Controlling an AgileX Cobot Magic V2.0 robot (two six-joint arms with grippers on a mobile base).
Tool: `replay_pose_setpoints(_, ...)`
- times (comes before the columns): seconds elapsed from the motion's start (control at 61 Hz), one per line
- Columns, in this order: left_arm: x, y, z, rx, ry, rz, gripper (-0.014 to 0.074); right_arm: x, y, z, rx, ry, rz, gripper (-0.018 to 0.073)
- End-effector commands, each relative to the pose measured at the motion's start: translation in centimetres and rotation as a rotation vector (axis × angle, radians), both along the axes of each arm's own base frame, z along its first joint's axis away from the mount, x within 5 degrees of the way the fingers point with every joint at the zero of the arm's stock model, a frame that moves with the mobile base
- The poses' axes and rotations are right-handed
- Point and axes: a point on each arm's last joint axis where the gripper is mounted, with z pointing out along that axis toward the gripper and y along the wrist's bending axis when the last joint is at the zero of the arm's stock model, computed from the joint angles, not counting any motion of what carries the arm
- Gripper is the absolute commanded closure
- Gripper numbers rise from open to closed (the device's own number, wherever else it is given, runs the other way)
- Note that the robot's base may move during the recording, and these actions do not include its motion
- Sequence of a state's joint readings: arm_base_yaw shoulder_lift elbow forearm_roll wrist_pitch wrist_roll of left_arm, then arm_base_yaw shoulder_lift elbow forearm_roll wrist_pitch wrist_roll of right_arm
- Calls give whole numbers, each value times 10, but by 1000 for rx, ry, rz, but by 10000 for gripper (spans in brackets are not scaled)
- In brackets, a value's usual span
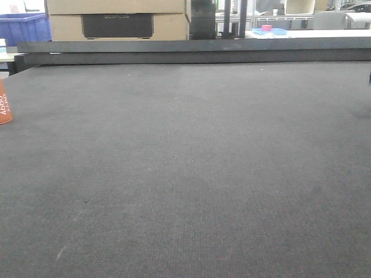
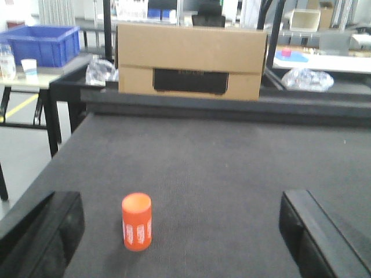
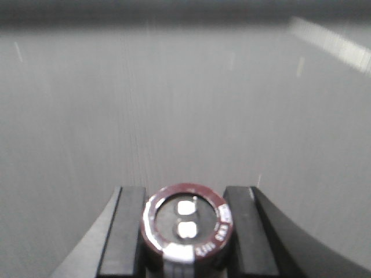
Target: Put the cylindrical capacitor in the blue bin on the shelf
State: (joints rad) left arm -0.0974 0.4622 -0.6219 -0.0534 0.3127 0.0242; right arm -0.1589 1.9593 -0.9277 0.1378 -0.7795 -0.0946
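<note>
- Two claws show, one in each wrist view, and they stand differently
- Left claw is spread wide and grips nothing; its dark fingers sit at the two lower corners of the left wrist view with a broad gap between them
- The cylindrical capacitor, small and orange, stands upright on the dark desk in that gap; it is nearer the finger on the picture's left and touches neither finger
- White print runs along its side, too blurred in the wrist view to read; in the front view it is cut off by the left edge of the picture, with white digits down its side
- Right claw is closed on a dark round part, with a finger pressed against each side of it
- That part is seen end-on: a maroon rim with white lettering around it and two small bright terminals on its face
- Behind it a pale grey streaked surface fills the right wrist view, with a dark band along the top; what it belongs to cannot be told
- A cardboard box with a dark panel on its front stands past the desk's far edge, and a clear plastic bag lies to its right
- A blue crate sits on a pale side table at far left, well apart from the cylindrical capacitor, with a paper cup near it
</note>
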Motion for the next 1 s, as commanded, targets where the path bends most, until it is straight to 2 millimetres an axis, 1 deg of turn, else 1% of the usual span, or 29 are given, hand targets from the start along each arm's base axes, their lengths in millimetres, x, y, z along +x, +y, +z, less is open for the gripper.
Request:
replay_pose_setpoints(0.0,8,-1,-4,3,49,-5,6,-14,0,46,-19,-104,-4,721)
replay_pose_setpoints(0.033,12,-2,-9,11,70,-3,6,-19,1,56,-17,-109,-1,721)
replay_pose_setpoints(0.082,20,-2,-16,19,102,-2,6,-29,5,80,-14,-121,10,721)
replay_pose_setpoints(0.262,62,-6,-53,26,171,6,6,-69,25,139,4,-134,66,721)
replay_pose_setpoints(0.311,73,-7,-60,26,171,9,6,-79,30,152,5,-151,82,721)
replay_pose_setpoints(0.41,101,-9,-79,20,206,16,6,-98,42,174,11,-162,122,721)
replay_pose_setpoints(0.541,135,-11,-105,18,220,29,6,-113,55,188,18,-162,171,721)
replay_pose_setpoints(0.689,169,-11,-132,-21,167,74,6,-124,66,197,19,-175,211,721)
replay_pose_setpoints(0.705,173,-11,-137,-19,174,76,6,-124,66,198,19,-175,214,721)
replay_pose_setpoints(0.82,200,-13,-156,-15,179,87,6,-126,71,200,20,-179,230,721)
replay_pose_setpoints(0.984,238,-16,-171,-21,208,98,6,-127,72,198,24,-156,237,721)
